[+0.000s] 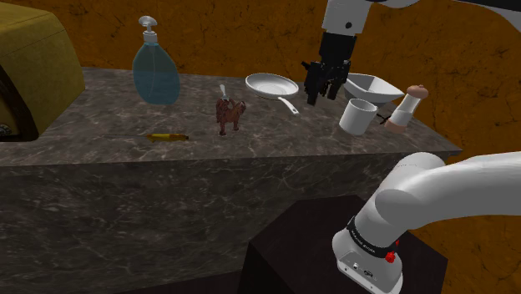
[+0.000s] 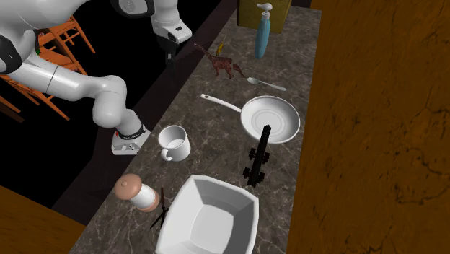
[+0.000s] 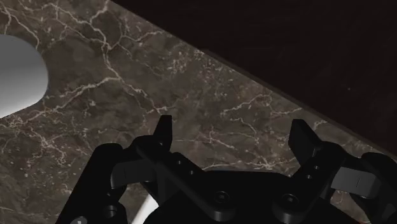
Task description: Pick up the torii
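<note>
The torii [image 2: 259, 155] is a small black gate lying on the dark marble counter [image 2: 216, 137] near the wall, between the white frying pan [image 2: 270, 119] and the white bowl [image 2: 209, 220]. In the shoulder view its black posts [image 1: 312, 88] show just under the hand. My gripper [image 2: 171, 58] hangs high above the counter, closer to the front edge than the torii. In the wrist view the gripper [image 3: 232, 127] is open, with only bare marble between its fingers. It touches nothing.
A white mug [image 1: 359, 116] and a wood-topped grinder [image 1: 407, 107] stand near the bowl [image 1: 371, 86]. A brown animal figurine [image 1: 230, 115], a blue soap bottle [image 1: 155, 73], a spoon [image 2: 267, 84] and a yellow stick [image 1: 167, 136] lie further along. An orange wall backs the counter.
</note>
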Tool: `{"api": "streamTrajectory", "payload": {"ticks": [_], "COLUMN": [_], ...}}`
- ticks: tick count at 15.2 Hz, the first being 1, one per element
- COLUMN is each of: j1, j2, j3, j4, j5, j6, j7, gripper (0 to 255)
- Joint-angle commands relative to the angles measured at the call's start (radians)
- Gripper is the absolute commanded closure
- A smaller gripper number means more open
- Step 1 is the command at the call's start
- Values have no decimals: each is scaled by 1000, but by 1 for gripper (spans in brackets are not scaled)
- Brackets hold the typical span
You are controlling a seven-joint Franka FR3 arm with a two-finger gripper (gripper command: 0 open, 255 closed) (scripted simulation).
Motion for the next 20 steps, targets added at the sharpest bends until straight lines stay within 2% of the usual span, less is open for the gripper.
{"api": "streamTrajectory", "payload": {"ticks": [1, 11, 20], "j1": [0, -87, -134], "j2": [0, 198, 416], "j3": [0, -166, -319], "j4": [0, 77, 216], "j5": [0, -20, 48], "j6": [0, 223, 375], "j7": [0, -82, -176], "gripper": [0, 0, 0]}}
